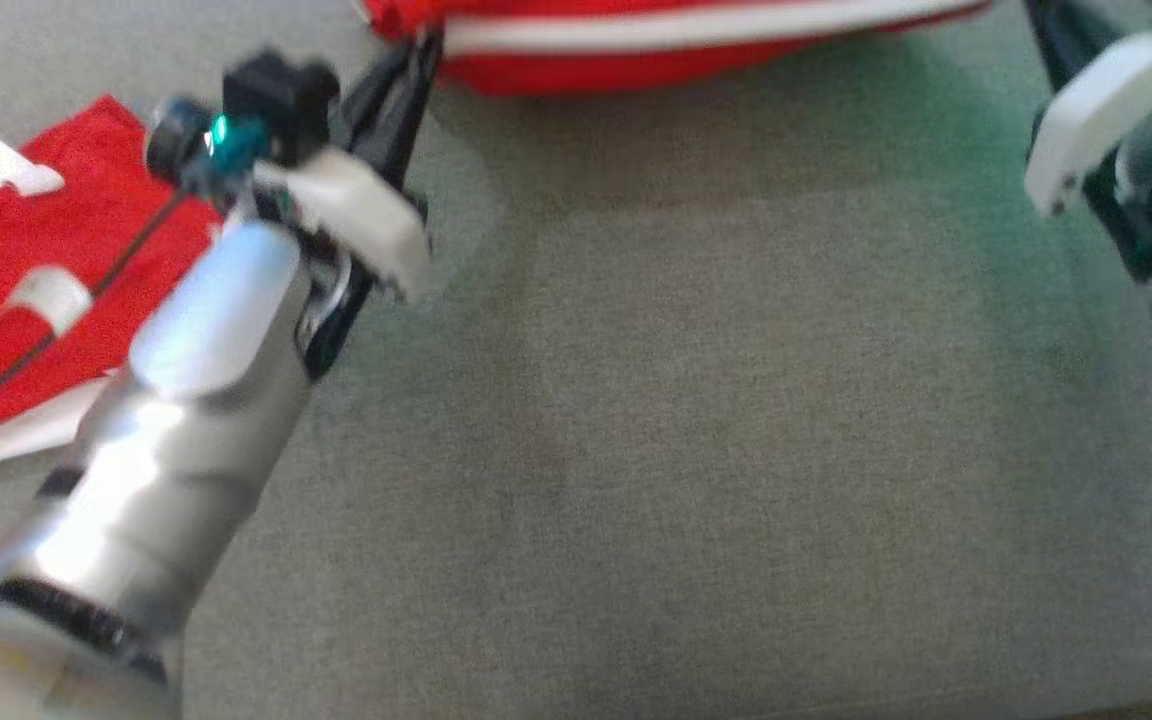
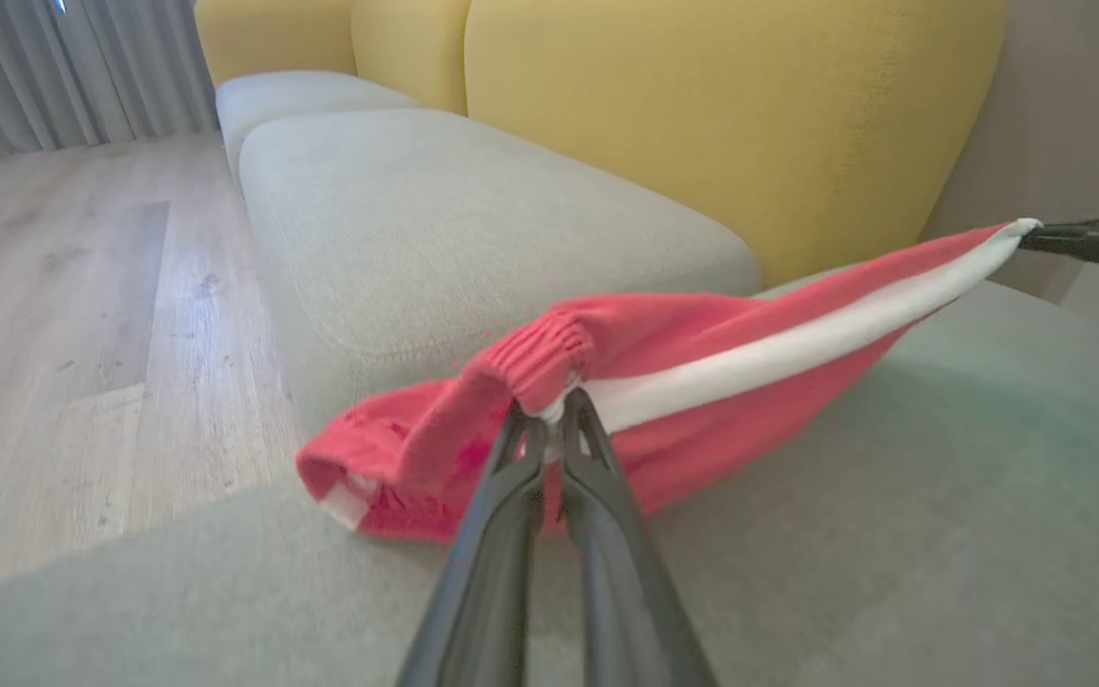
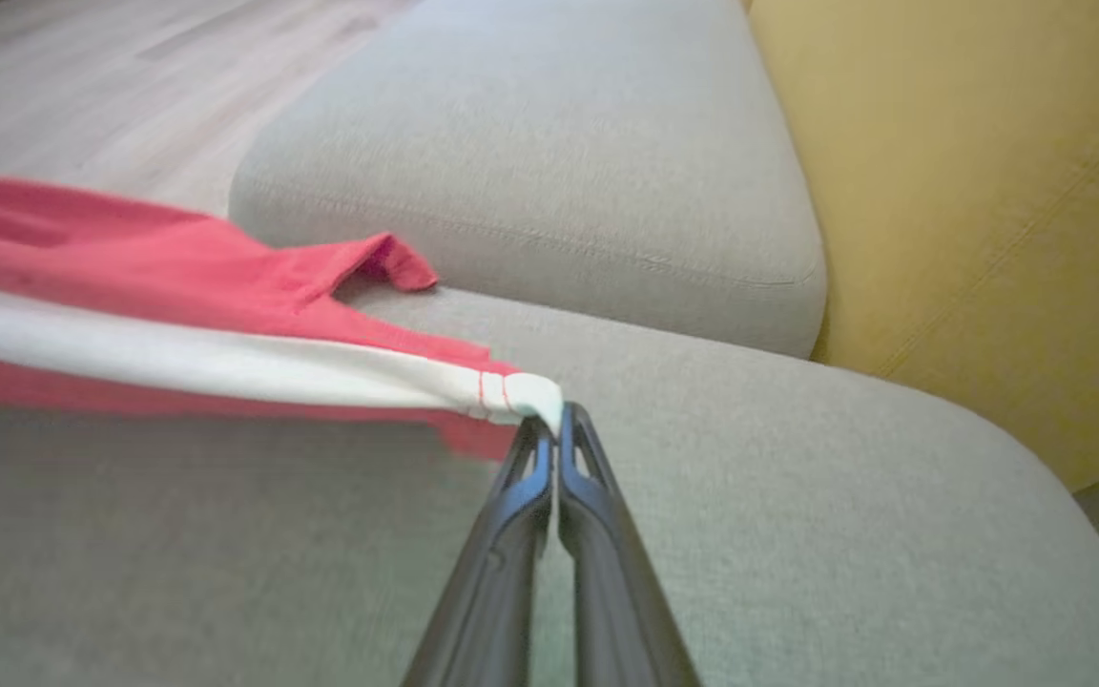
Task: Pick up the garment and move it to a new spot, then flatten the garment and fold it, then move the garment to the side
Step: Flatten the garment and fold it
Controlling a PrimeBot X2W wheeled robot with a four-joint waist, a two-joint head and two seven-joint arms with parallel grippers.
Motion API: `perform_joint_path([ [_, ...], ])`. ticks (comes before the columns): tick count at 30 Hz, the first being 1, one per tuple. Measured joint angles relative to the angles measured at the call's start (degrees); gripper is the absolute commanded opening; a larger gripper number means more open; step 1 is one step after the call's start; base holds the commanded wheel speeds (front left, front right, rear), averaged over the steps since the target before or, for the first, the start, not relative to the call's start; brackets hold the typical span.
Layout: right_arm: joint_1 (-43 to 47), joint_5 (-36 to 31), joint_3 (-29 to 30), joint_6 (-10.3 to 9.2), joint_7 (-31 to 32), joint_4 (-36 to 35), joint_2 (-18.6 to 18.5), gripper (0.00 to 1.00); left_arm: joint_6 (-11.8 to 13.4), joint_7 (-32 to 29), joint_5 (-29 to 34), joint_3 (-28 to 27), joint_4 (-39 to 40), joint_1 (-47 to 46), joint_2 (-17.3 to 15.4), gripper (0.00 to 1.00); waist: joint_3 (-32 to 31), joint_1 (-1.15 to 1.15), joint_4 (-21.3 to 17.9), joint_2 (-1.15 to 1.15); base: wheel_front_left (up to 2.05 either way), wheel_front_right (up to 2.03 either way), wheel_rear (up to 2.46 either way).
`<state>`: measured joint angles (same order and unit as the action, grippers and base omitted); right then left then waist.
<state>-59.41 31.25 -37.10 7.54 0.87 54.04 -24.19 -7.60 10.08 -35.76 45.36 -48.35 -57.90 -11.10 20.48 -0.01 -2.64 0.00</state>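
Note:
The garment [image 2: 731, 343] is red cloth with a white stripe, stretched in the air just above the grey sofa seat [image 1: 736, 420]. My left gripper [image 2: 554, 408] is shut on its ribbed end, where the stripe meets the cuff. My right gripper [image 3: 557, 412] is shut on the white tip of the other end. In the head view the garment [image 1: 686, 40] spans the top edge, with the left gripper [image 1: 424, 55] at its left end. Red cloth with white patches [image 1: 26, 260] lies at the left behind my left forearm; it is separate from the held piece.
A second grey seat cushion [image 3: 530, 143] adjoins this one, with a gap between them. Yellow backrests [image 2: 721, 114] rise behind. Wooden floor [image 2: 63, 286] and grey curtains [image 2: 53, 67] lie beyond the sofa's front edge.

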Motion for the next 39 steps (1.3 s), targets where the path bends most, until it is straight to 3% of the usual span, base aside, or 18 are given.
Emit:
perform_joint_path([
  [5, 6.2, 9.1, -7.9, 0.0, 6.7, -7.1, -5.8, 0.0, 0.0, -0.9, -3.9, 4.8, 5.7, 5.6, -4.5, 0.0, -3.7, 0.0, 0.5, 0.0, 0.0, 0.0, 0.0],
  [15, 13.7, 19.1, -17.9, 0.0, 15.4, -17.2, -14.5, 0.0, 0.0, -1.5, -5.2, 9.4, 13.1, 15.1, -8.3, 0.0, -10.5, 0.0, 0.5, 0.0, 0.0, 0.0, 0.0],
  [20, 15.9, 21.9, -19.0, 0.0, 17.3, -19.5, -16.6, 0.0, 0.7, -2.3, -5.8, 10.5, 16.5, 18.6, -9.3, 0.0, -12.9, 0.0, 0.2, 0.0, 0.0, 0.0, 0.0],
  [31, 24.1, 26.7, -21.4, 0.0, 23.7, -26.7, -21.8, 0.0, 6.1, -6.1, -9.1, 12.4, 30.5, 31.3, -13.7, 0.0, -20.2, 0.0, -1.0, 0.0, 0.0, 0.0, 0.0],
  [39, 29.5, 28.4, -17.1, 0.0, 26.6, -32.9, -27.3, 0.0, 10.1, -10.0, -9.6, 14.4, 42.0, 35.6, -16.0, 0.0, -20.2, 0.01, -1.0, 0.0, 0.0, 0.0, 0.0],
])
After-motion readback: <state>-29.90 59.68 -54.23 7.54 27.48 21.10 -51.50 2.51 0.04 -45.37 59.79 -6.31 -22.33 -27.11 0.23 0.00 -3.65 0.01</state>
